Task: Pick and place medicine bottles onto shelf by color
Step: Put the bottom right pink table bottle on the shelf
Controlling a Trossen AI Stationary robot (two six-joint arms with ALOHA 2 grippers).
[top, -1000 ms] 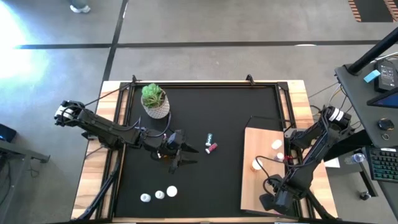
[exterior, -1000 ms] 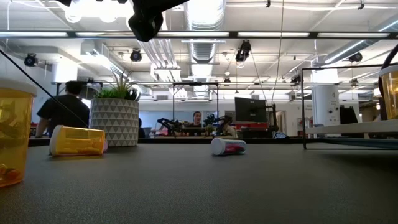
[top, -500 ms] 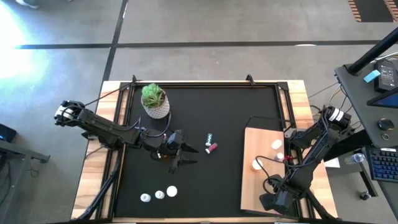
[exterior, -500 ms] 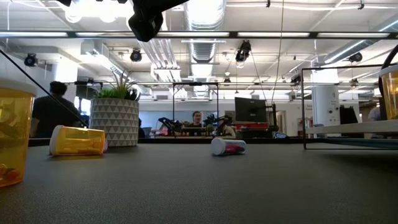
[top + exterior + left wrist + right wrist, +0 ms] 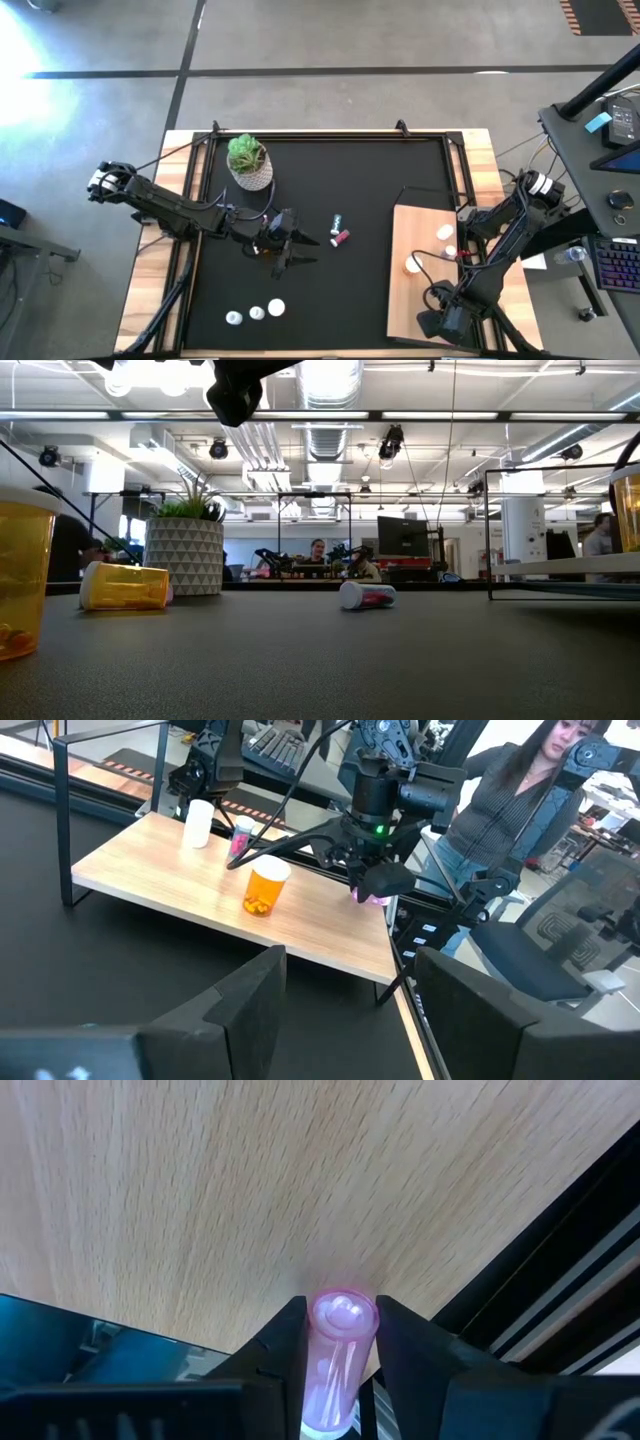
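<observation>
Three white-capped bottles [image 5: 256,312] stand low on the black mat [image 5: 370,190]; the left gripper [image 5: 292,252] hovers mid-mat, fingers parted, empty; the right gripper [image 5: 341,1342] is clamped on a pink bottle [image 5: 338,1350] at the shelf's [image 5: 420,275] front-right corner.
</observation>
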